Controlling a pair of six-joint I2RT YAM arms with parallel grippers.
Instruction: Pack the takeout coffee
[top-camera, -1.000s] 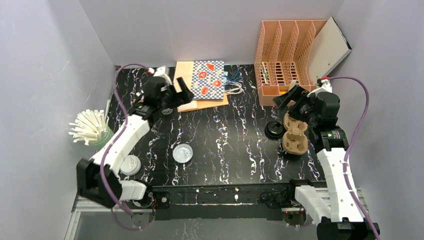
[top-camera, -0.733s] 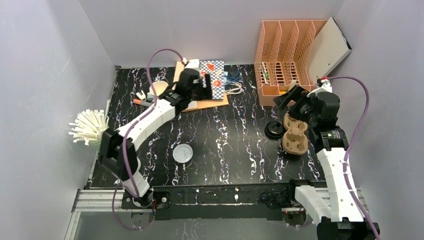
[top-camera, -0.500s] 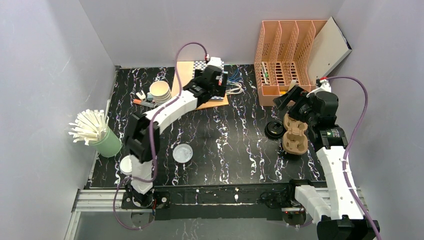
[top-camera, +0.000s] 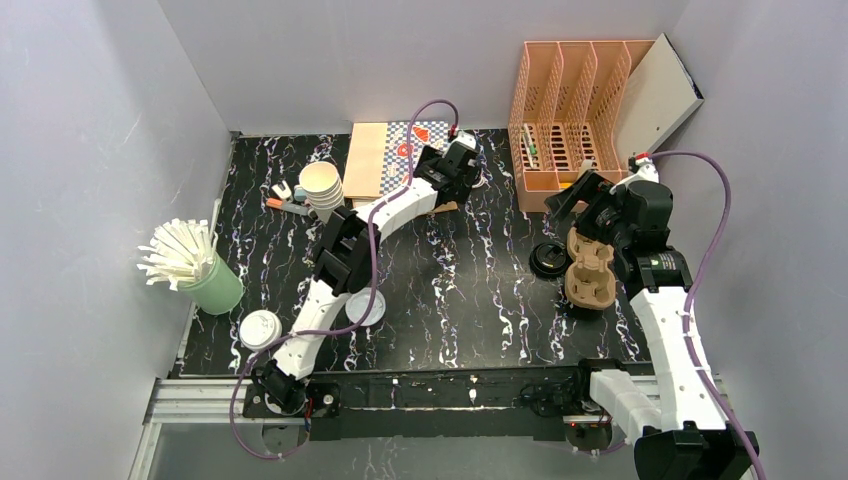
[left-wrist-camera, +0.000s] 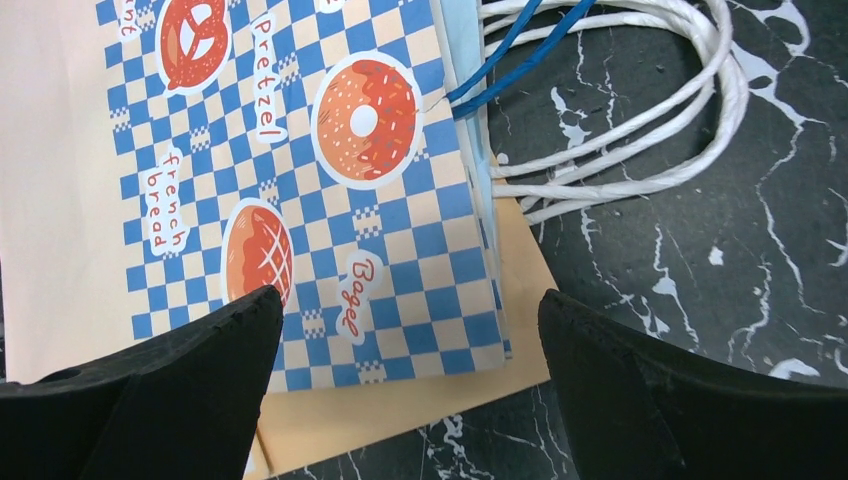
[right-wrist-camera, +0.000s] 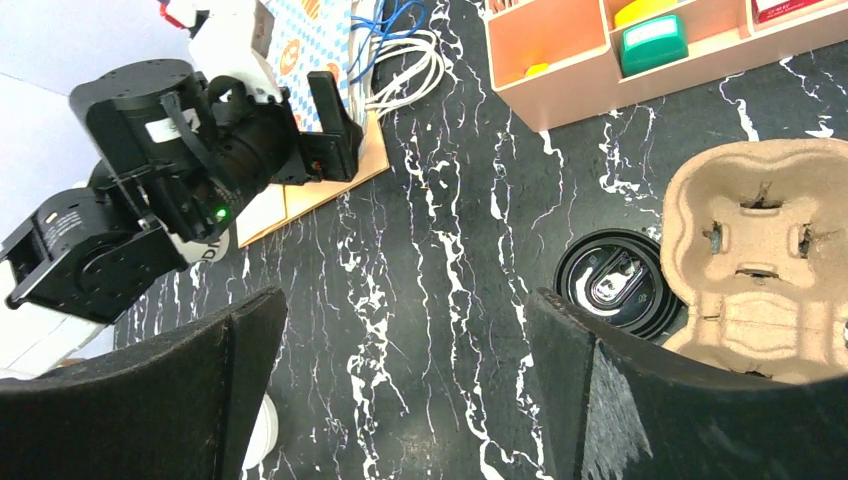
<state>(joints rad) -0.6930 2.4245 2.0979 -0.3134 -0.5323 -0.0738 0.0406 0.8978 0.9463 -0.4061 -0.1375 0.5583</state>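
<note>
**Left gripper** (left-wrist-camera: 408, 300): jaws wide apart with nothing between them, poised over the near corner of the blue-checked paper bag (left-wrist-camera: 300, 180). The bag lies flat on a plain tan bag (left-wrist-camera: 420, 410), and its blue cord handles (left-wrist-camera: 640, 110) trail onto the marbled table (left-wrist-camera: 700, 330). Judgement: the bag is the likely packing container, and the open jaws are set to take its mouth edge.

**Right gripper** (right-wrist-camera: 400, 300): jaws equally apart and empty, held above bare table near the black lid (right-wrist-camera: 615, 285) and the pulp cup carrier (right-wrist-camera: 750, 250). Judgement: it is waiting beside the carrier.

**Takeout coffee:** a white-lidded cup stands at the near left of the table. The stacked cream cups (top-camera: 322, 185) and the straw holder (top-camera: 222, 290) also stand at the left.
</note>
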